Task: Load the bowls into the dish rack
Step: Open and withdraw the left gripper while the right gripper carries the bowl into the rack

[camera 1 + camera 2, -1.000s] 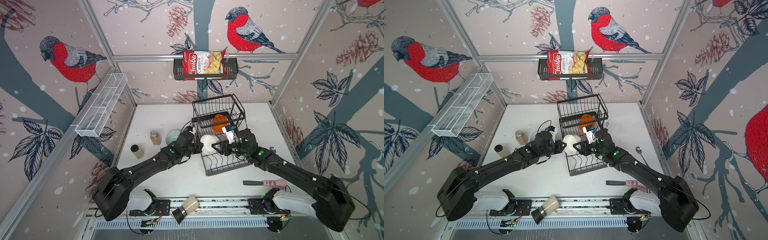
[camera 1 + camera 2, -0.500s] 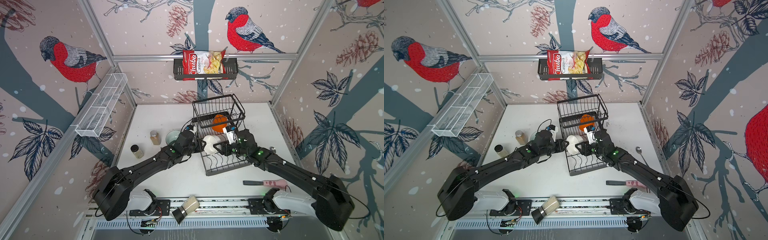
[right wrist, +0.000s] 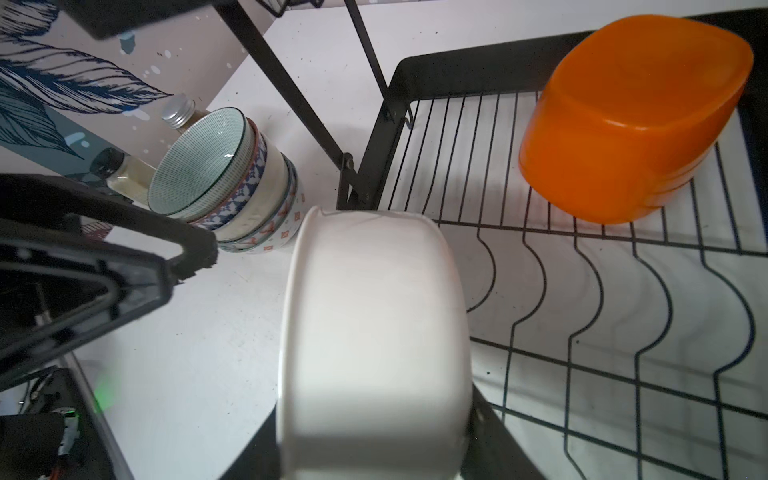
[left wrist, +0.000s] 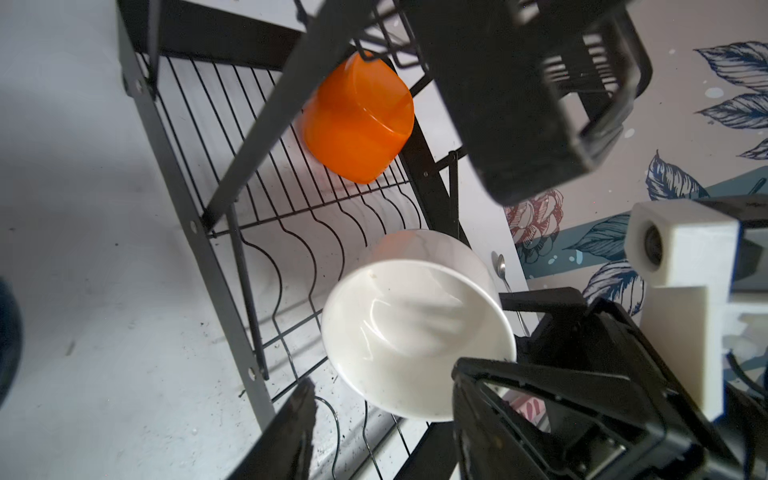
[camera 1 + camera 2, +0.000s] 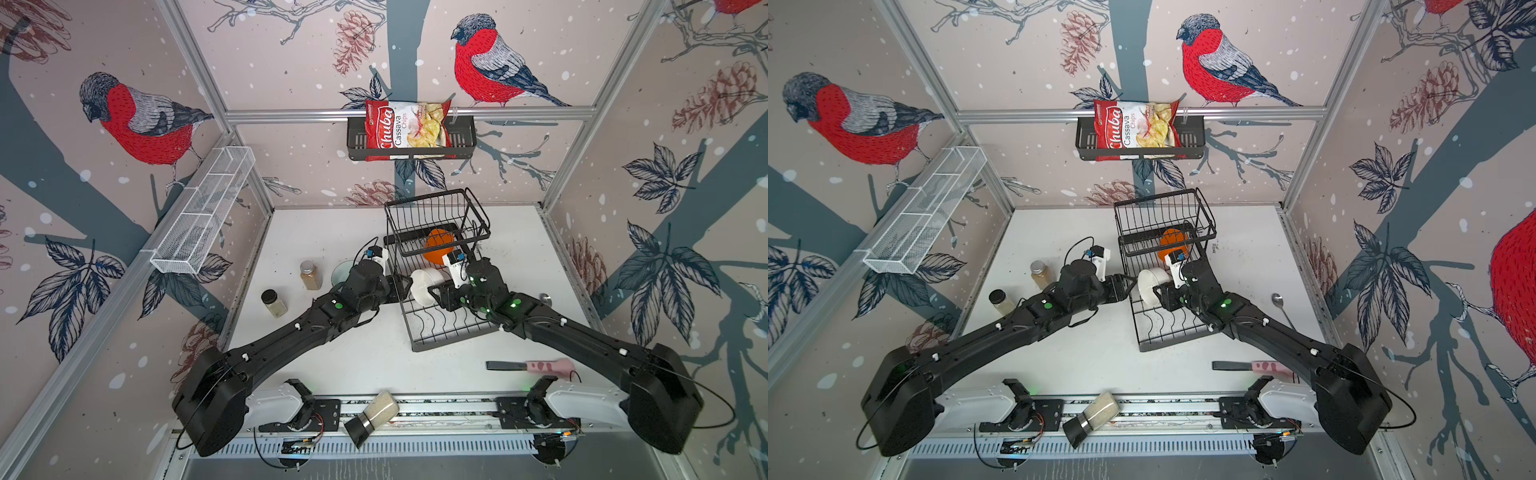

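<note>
A matte white counter (image 5: 332, 232), speckled with dark crumbs, forms the floor of a booth. Its walls are papered with red-breasted birds, pinecones and leaves between aluminium posts. A white mesh shelf (image 5: 203, 216) hangs on one side wall, and a black shelf basket (image 5: 461, 141) holding a chips bag (image 5: 405, 129) hangs on the far wall. The dish rack (image 5: 455, 340) stands mid-counter, made of thin black wire with wavy dividers on a flat base and a raised basket tier. A glossy orange bowl (image 5: 440, 247) with rounded corners lies tipped over on the base under that tier. The right hand (image 5: 442, 293) is clamped on the rim of a smooth white bowl (image 5: 426, 286), held on edge over the rack's left side; whether it touches the wires I cannot tell. The left hand (image 5: 402, 286) sits just beside it, its jaws spread and grasping nothing. A brown-filled spice jar (image 5: 311, 275) and a pale-filled spice jar (image 5: 274, 303) stand left of the arms. Only the right wrist view shows the stack of patterned bowls (image 3: 232, 191), which stands on the counter just outside the rack with a fine teal-gridded bowl on top. In both top views the left arm covers all of that stack but a pale rim. The left wrist view looks into the white bowl's hollow and catches a spoon (image 4: 500, 266) beyond the rack.
</note>
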